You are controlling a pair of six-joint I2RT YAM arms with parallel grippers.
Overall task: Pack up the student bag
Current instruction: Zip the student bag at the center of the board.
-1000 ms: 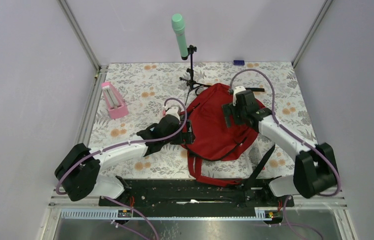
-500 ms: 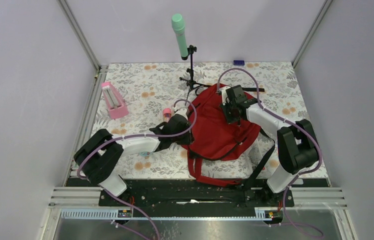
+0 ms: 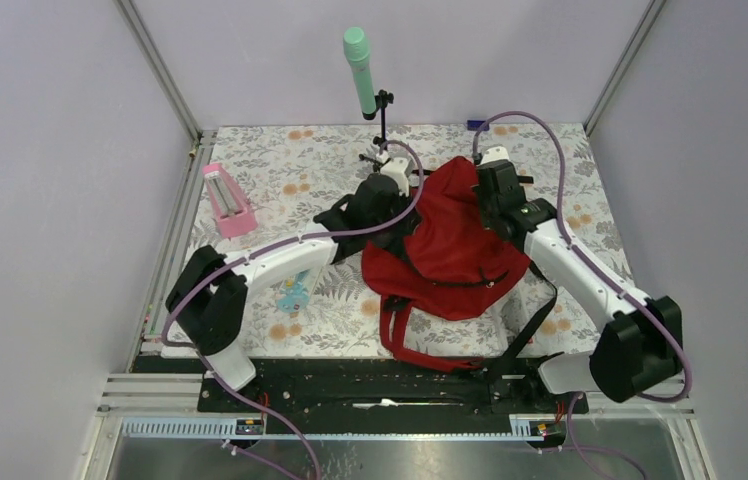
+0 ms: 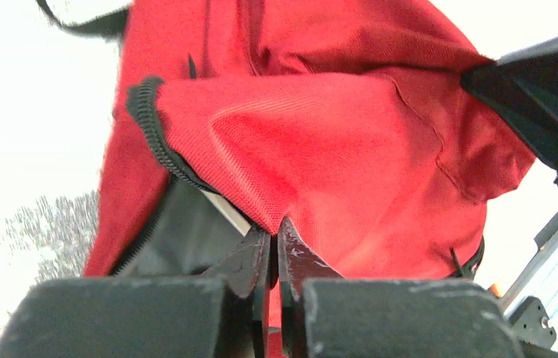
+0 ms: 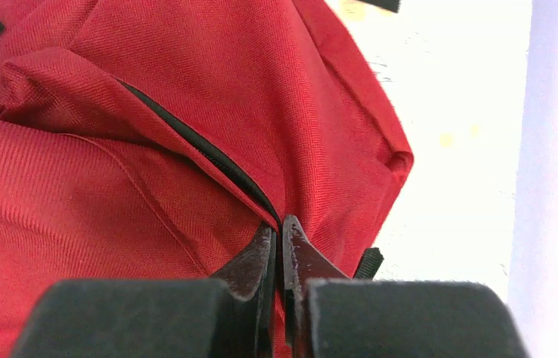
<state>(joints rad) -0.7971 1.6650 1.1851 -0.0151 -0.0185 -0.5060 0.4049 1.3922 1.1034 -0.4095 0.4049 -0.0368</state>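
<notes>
Left gripper (image 4: 274,226) and right gripper (image 5: 277,225) are each clamped on fabric at opposite sides of the red backpack (image 3: 447,245).

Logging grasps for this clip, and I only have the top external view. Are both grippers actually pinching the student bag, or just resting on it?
Observer: The left wrist view shows the left gripper shut on a fold of the student bag, just beside the black zipper edge.
Operator: And the right one?
Observer: The right wrist view shows the right gripper shut on the red fabric, exactly where a zipper track runs down to its fingertips.
Operator: Is the bag open at all?
Observer: The left wrist view shows a gap under that zipper edge, with a dark interior behind it.
</notes>
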